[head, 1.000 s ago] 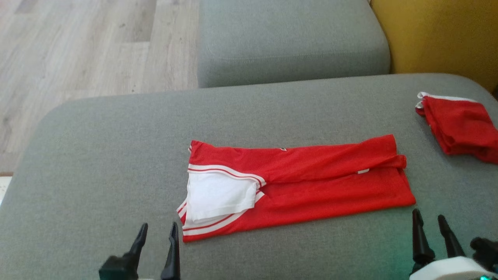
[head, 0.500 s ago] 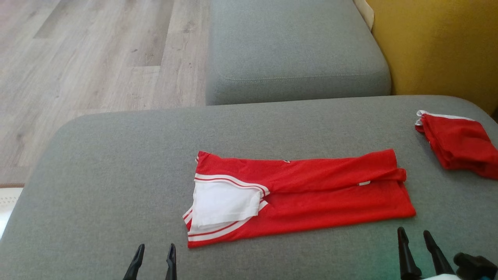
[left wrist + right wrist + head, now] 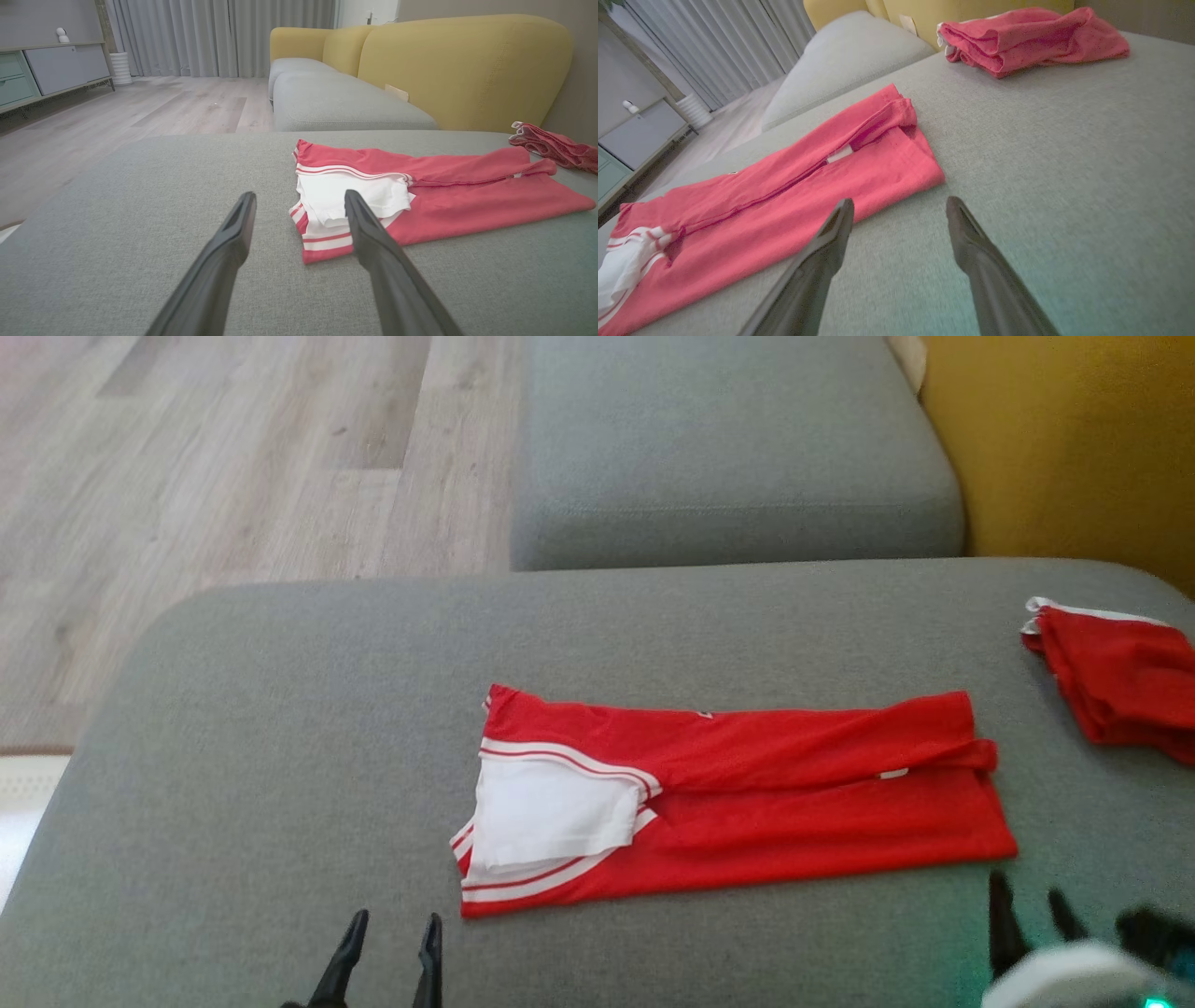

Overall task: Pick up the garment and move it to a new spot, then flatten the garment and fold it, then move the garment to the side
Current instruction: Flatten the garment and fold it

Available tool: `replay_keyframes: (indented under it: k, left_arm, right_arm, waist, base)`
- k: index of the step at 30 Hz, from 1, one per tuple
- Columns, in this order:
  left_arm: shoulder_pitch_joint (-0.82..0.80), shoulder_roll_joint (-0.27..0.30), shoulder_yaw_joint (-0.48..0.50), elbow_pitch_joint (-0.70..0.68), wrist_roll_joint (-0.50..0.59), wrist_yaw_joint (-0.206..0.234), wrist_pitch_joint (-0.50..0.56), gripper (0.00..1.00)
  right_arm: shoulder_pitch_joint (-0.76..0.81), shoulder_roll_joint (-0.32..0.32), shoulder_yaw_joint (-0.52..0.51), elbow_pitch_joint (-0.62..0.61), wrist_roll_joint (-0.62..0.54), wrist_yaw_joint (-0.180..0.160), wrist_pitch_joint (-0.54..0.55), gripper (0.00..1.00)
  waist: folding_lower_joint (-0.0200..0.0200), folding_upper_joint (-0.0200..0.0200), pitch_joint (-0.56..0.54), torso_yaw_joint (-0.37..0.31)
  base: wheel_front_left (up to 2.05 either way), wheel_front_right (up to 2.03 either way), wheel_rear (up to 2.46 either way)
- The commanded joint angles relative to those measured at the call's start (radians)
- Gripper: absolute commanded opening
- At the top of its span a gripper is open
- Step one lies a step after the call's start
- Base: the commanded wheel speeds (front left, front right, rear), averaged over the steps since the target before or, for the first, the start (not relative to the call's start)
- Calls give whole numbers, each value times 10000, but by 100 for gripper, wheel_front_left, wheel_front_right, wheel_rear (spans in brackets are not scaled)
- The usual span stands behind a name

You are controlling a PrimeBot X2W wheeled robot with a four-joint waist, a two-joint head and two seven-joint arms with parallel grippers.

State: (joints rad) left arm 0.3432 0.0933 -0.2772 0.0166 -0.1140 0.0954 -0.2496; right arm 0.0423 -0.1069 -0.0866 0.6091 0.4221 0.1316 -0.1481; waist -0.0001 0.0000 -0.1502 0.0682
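Note:
The garment (image 3: 747, 793) is a red shirt with white trim, folded into a long flat strip across the grey cushion (image 3: 280, 709); its white sleeve part lies at its left end. It also lies ahead in the left wrist view as the garment (image 3: 458, 196) and in the right wrist view as the garment (image 3: 784, 196). My left gripper (image 3: 390, 928) stands open near the front edge, just left of the garment's near-left corner, empty. My right gripper (image 3: 1027, 905) is open and empty, just in front of the garment's near-right corner. Neither touches the cloth.
A second folded red garment (image 3: 1120, 686) lies at the cushion's right edge. Behind are another grey seat cushion (image 3: 728, 448), a yellow sofa back (image 3: 1074, 448) and wooden floor (image 3: 233, 457) to the left. A cabinet (image 3: 51, 70) stands across the room.
The head camera has shifted, so the whole scene sits differently in the picture. Both grippers show at about the same height in the view as a second ago. The garment lies as before.

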Motion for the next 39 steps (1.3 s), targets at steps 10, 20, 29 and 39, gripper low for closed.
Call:
replay_keyframes:
  k: [10,20,29,39]
  left_arm:
    - [-925,-281,32,-326,408,-460,-122,100]
    - [-1386,-368,-142,-370,495,-640,-122,100]
    - [-1909,-411,-309,-382,444,-642,-122,100]
    - [-2190,-426,-343,-359,313,-572,-122,100]
  right_arm:
    - [-3968,-1111,-1525,2667,-1314,-9,1867,100]
    - [-5511,-1491,-1854,4279,-1609,-9,1794,100]
    - [-6257,-1809,-1808,5103,-1696,-9,1491,100]
    - [-6289,-1594,-1609,5984,-1856,-9,1957,71]
  waist:
    - [1,0,961,729]
    - [1,0,1822,1056]
    - [1,0,2507,1109]
    - [1,0,2660,1068]
  base:
    - [0,0,0]
    - [0,0,0]
    - [0,0,0]
    - [0,0,0]
